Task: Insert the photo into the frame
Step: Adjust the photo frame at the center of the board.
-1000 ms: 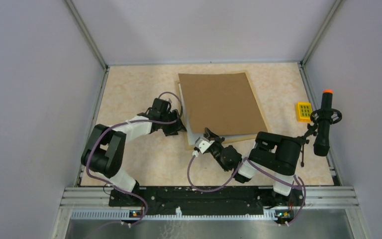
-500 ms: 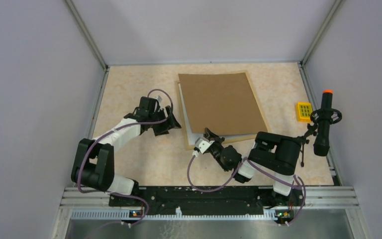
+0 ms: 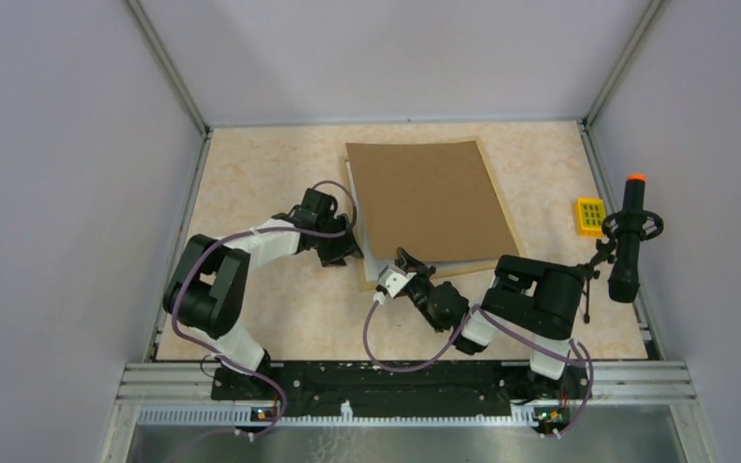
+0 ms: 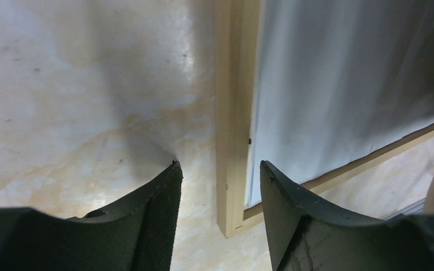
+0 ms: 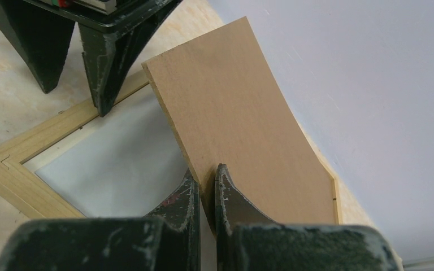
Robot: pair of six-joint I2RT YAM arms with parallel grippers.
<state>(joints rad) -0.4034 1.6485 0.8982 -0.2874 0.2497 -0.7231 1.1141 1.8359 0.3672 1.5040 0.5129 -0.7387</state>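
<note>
We are pinching the tilted board in our right claw. Our left claw is hovering spread above the frame, best bracing its rail while we are lowering.

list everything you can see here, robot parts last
table: 1, beige marbled, under everything
frame: 1, light wood, flat on the table
white sheet: 1, white, inside the frame
backing board: 1, brown, tilted up over the frame
yellow block: 1, yellow with green dots, table's right edge
black rod: 1, black with orange tip, upright at the right wall
left tool: 1, black, open over the frame's left rail
right tool: 1, black, shut on the backing board's near edge
</note>
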